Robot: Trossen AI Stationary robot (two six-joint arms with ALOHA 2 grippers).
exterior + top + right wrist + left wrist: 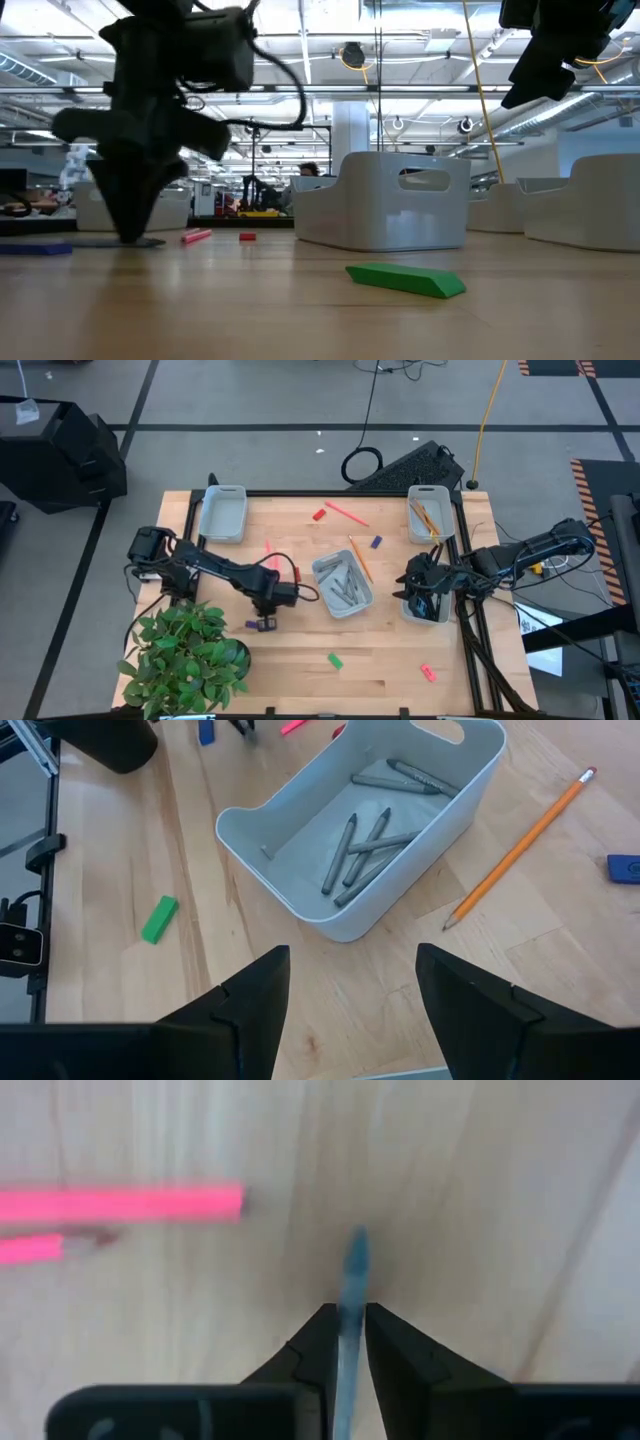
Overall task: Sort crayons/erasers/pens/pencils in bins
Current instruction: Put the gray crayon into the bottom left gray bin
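— What is your left gripper holding?
— Its fingers are pinched on a thin blue-grey crayon. The crayon's long side runs straight out past the fingertips, down at the wood table.
— And the pink stick?
— A pencil, maybe; it's blurry. It lies crosswise, off to one side of the fingers.
— Your right gripper?
— Spread wide, holding nothing, near the bin of crayons.

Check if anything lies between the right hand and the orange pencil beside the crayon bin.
Nothing visible does. The open right hand faces the orange pencil, which lies on bare wood; the crayon bin sits alongside it, not between.
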